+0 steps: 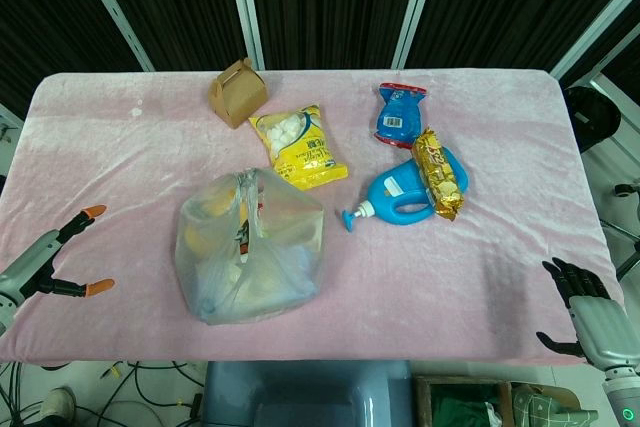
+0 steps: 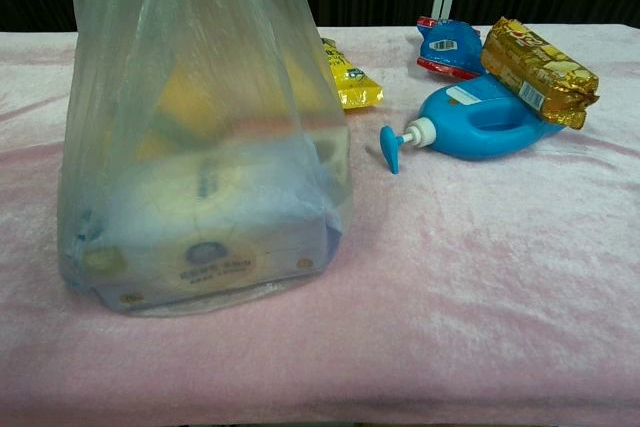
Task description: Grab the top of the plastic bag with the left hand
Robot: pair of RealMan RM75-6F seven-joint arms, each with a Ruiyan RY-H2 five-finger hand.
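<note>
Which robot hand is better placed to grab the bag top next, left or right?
Left. The left robot hand is open at the table's near-left edge, beside the plastic bag with bare cloth between. The right robot hand sits at the near right corner, much farther away.

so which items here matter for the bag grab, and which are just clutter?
Job:
plastic bag, its top bunched, not yet held
left hand, open, left of the bag

Lying about:
cardboard box
yellow snack bag
blue pouch
blue pump bottle
gold packet resting on the bottle
</note>
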